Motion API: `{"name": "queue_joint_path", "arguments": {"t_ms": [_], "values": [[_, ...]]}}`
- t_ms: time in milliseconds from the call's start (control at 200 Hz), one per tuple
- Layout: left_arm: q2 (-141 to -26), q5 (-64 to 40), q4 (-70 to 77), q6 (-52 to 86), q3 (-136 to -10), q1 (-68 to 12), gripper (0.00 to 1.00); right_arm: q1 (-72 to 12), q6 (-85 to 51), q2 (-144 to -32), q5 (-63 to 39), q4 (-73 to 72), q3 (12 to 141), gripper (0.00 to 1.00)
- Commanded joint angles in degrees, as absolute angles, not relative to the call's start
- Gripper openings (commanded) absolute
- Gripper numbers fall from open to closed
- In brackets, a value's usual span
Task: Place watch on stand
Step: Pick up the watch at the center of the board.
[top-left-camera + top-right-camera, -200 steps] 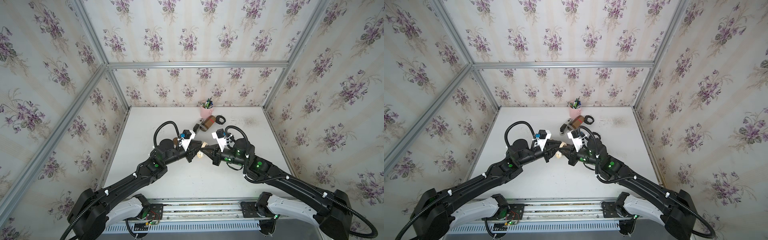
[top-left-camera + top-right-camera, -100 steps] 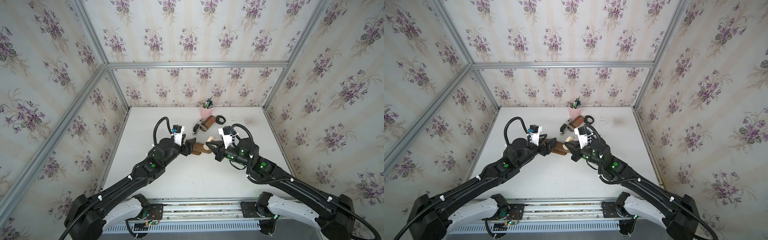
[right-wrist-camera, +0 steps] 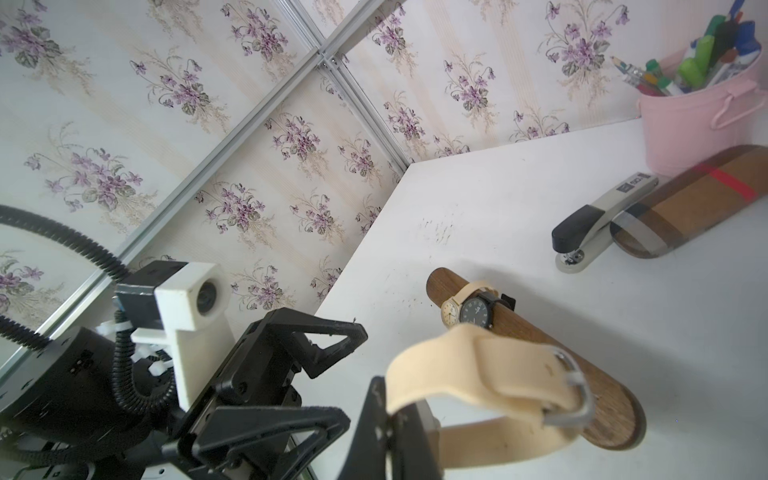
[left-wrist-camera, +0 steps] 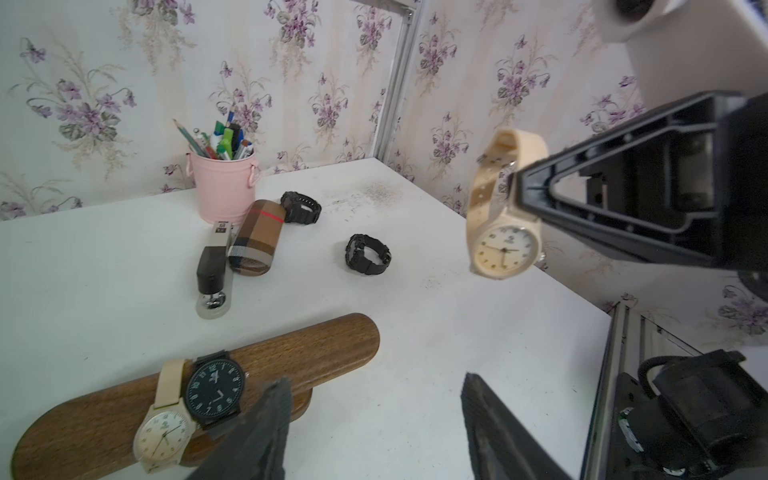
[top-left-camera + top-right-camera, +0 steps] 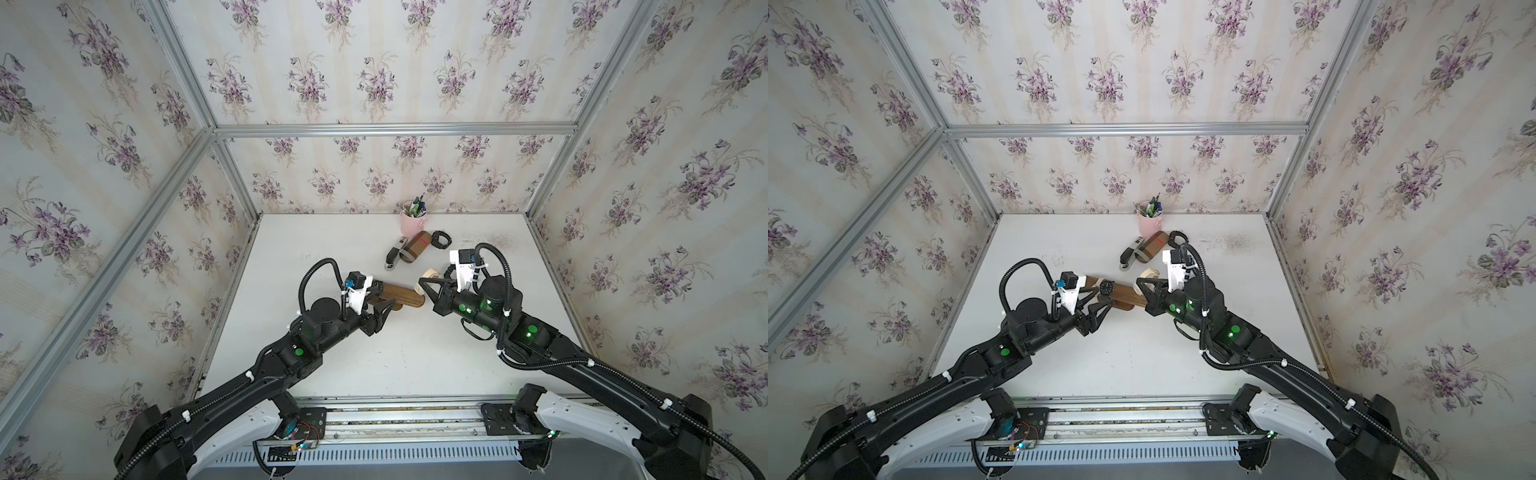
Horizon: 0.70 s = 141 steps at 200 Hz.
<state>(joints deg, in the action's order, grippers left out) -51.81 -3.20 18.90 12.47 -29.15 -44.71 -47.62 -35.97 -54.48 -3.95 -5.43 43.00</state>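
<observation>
**Cream watch held in the air beside the free end of the stand**

The right gripper is closed on the strap of a cream watch and holds it above the table, the dial hanging under the loop of the strap. The watch is just beyond the end of the stand that points toward the right arm. It is near the bar but not on it.

The left gripper is partly open and holds nothing. It is close to the middle of the bar. One finger is seen in front of the wood, and I cannot tell if it touches.

On the other half of the bar two watches sit side by side, a pale watch and a black-dial watch.

The place where the strap is pinched is hidden behind a gripper finger in the left wrist view. The right wrist view shows only strap and buckle, not the dial. The bar covers most of the stand's base. In a top view the white camera mount hides the pale watch on the bar.
</observation>
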Motion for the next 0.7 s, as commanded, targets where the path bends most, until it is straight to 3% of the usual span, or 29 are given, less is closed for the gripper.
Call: {"name": "queue_joint_path", "arguments": {"t_ms": [0,425,699], "values": [[-52.44,-5.91,26.22,10.34,-28.93,-46.7,0.67,-48.71,-40.9,-54.82,-2.93,-7.21,43.15,0.0],[-57.47,-5.81,24.32,4.75,-33.97,-51.41,0.59,-52.12,-46.0,-56.6,-4.48,-9.7,43.66,0.0],[-58.18,-4.88,22.24,3.42,-34.85,-51.59,0.62,-52.12,-45.61,-57.48,-7.65,-7.2,46.1,0.0]]}}
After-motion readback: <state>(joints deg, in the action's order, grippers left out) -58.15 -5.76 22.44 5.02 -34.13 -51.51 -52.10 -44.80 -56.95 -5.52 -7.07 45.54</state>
